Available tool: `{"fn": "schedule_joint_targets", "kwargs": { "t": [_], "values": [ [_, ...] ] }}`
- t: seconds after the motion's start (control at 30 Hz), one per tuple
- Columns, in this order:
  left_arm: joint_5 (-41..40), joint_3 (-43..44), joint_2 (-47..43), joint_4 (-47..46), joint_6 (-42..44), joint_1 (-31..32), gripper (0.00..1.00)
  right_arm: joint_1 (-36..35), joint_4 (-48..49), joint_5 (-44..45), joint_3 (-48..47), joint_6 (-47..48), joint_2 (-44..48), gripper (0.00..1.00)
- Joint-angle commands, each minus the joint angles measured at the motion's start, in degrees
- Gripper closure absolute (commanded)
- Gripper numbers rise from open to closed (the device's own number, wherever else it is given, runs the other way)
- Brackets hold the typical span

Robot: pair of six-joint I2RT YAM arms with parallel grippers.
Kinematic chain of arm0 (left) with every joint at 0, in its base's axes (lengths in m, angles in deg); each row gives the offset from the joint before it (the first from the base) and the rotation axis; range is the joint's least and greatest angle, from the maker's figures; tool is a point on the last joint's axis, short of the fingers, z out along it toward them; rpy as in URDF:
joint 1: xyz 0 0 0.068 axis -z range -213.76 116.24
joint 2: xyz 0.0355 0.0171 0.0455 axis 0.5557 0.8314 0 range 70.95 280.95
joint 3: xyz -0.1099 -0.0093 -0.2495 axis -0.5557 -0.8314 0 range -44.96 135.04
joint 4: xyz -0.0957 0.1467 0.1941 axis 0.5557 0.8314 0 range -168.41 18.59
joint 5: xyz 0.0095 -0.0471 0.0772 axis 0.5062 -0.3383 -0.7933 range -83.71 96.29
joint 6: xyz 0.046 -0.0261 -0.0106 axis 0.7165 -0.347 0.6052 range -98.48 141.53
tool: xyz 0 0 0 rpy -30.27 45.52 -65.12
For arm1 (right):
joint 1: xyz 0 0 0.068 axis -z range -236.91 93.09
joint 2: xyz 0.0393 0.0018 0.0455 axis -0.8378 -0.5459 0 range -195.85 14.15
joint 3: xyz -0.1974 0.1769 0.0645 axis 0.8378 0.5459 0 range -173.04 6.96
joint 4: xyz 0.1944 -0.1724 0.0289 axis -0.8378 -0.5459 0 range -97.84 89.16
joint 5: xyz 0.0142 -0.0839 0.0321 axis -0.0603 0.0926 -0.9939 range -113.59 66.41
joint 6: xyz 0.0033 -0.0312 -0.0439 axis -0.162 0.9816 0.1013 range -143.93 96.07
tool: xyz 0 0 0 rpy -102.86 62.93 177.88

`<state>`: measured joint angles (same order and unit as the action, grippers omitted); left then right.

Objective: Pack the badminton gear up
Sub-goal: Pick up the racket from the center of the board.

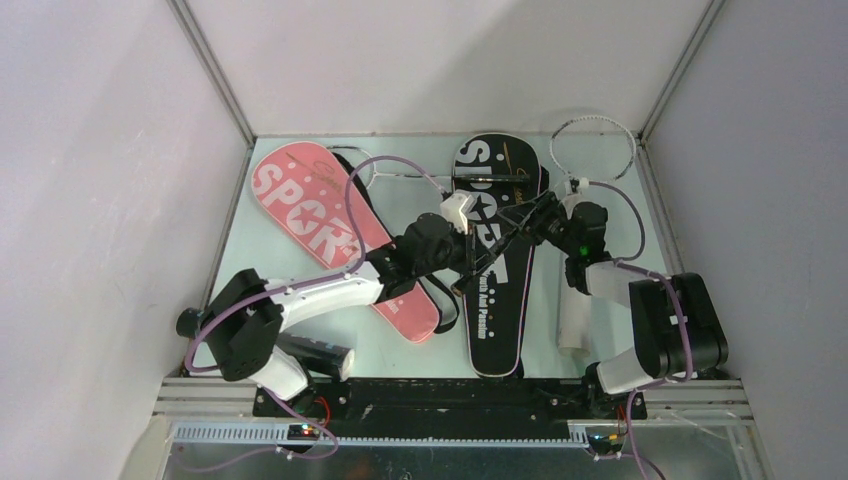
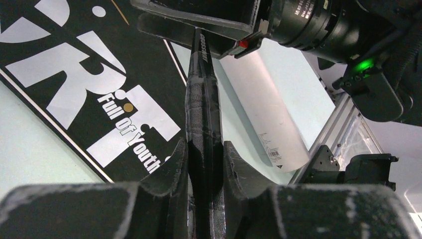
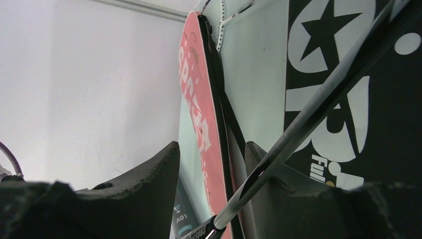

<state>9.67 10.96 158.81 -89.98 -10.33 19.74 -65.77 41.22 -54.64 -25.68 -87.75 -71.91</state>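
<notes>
The left gripper (image 2: 204, 148) is clamping a thin-framed racket with a black tape-wrapped grip (image 2: 203, 109). Its two dark fingers are pressing on either side of the grip, which is running straight out between them, away from the wrist camera. Farther along, where the grip is narrowing into the slim shaft, the right gripper (image 3: 211, 149) is straddling the racket with its jaws apart. In the right wrist view the grey shaft is slanting up from the gap low between the fingers. It is crossing the front of the finger on the picture's right, with clear space to the other finger.

From above, the racket is crossing the long black racket-shaped "SPORT" cover (image 1: 490, 300) at a slant, and the two grippers are meeting over the cover's middle. A pink racket-shaped "SPORT" cover (image 1: 330, 235) is lying to its left, partly under the left arm. A white shuttle tube (image 1: 572, 315) is lying just right of the black cover, beside the right arm. A thin white racket head (image 1: 595, 148) is showing at the far right corner; it belongs to the held racket.
</notes>
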Motion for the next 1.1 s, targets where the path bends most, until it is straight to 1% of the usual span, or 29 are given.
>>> {"fn": "schedule_joint_targets", "kwargs": {
  "t": [0.0,0.13,0.2,0.3,0.37,0.4,0.43,0.47,0.53,0.63,0.67,0.73,0.77,0.8,0.83,0.87,0.9,0.93,0.97,1.0,1.03,1.07],
  "values": [
    [-3.1,-0.5,-2.4,-4.2,-1.5,0.2,1.00,0.3,1.7,4.9,1.2,-0.6,3.8,0.46],
    [-3.2,-1.2,-2.2,-4.3,-2.1,0.3,1.00,0.3,-1.4,9.8,2.6,-1.3,6.6,0.47],
    [-4.7,-1.3,-2.1,-4.3,-2.2,0.3,1.00,0.3,-2.8,12.0,2.8,-1.3,7.8,0.48],
    [-5.1,-1.5,-2.1,-4.3,-2.1,0.3,1.00,0.3,-4.3,15.0,2.8,-1.4,8.9,0.52],
    [-5.2,-1.7,-2.0,-4.6,-2.2,0.3,1.00,0.4,-4.1,15.9,2.8,-1.8,9.0,0.61],
    [-5.1,-1.7,-1.9,-4.7,-2.3,0.3,1.00,0.4,-2.9,15.9,2.8,-1.9,8.7,0.70],
    [-4.9,-1.7,-1.7,-5.1,-2.5,0.3,1.00,0.4,-2.2,16.0,2.8,-2.0,8.5,0.74],
    [-4.4,-1.8,-1.6,-5.4,-2.7,0.3,1.00,0.4,-1.0,16.0,2.8,-2.1,8.1,0.82],
    [-3.9,-2.1,-1.6,-6.4,-2.9,0.3,1.00,0.5,0.3,16.2,2.8,-2.1,7.2,0.89],
    [-3.0,-2.9,-1.9,-8.0,-2.9,0.3,1.00,0.9,3.0,14.7,2.8,-2.4,5.1,0.94],
    [-2.4,-3.0,-1.9,-8.2,-2.8,0.3,1.00,1.0,3.7,14.2,2.8,-2.4,4.6,0.98],
    [-1.3,-3.0,-1.9,-8.4,-2.4,0.3,0.99,1.4,5.6,12.2,2.8,-2.5,3.9,1.00],
    [-1.1,-3.1,-2.0,-8.0,-2.4,0.3,0.96,1.8,5.9,11.9,2.8,-2.4,3.9,1.00],
    [-1.2,-3.2,-2.4,-7.8,-2.2,0.4,0.88,2.1,5.6,11.1,2.7,-2.1,4.0,1.00],
    [-1.6,-3.6,-2.7,-7.5,-2.2,0.4,0.83,2.8,3.3,10.5,2.1,-1.6,4.6,1.00],
    [-1.8,-3.9,-3.6,-7.2,-1.8,0.4,0.72,3.4,1.4,9.1,1.6,-1.3,5.0,1.00],
    [-2.5,-4.3,-4.0,-6.5,-1.6,0.4,0.67,5.0,-2.7,8.0,0.3,-0.9,5.7,1.00],
    [-2.9,-4.5,-4.8,-6.1,-1.2,0.4,0.58,5.7,-4.3,5.9,-0.2,-0.6,6.1,1.00],
    [-3.9,-4.7,-5.1,-5.1,-0.9,0.6,0.54,7.3,-8.0,4.8,-1.3,0.3,6.8,1.00],
    [-4.9,-4.7,-5.4,-4.3,-0.9,0.7,0.46,7.8,-10.2,3.1,-1.9,0.9,7.2,1.00],
    [-6.2,-4.6,-5.4,-3.0,-0.7,1.2,0.43,9.7,-16.4,2.6,-3.7,3.2,8.2,1.00],
    [-6.8,-4.5,-5.0,-2.0,-0.6,1.7,0.39,10.3,-20.4,2.0,-6.5,7.0,8.5,1.00]
  ]
}}
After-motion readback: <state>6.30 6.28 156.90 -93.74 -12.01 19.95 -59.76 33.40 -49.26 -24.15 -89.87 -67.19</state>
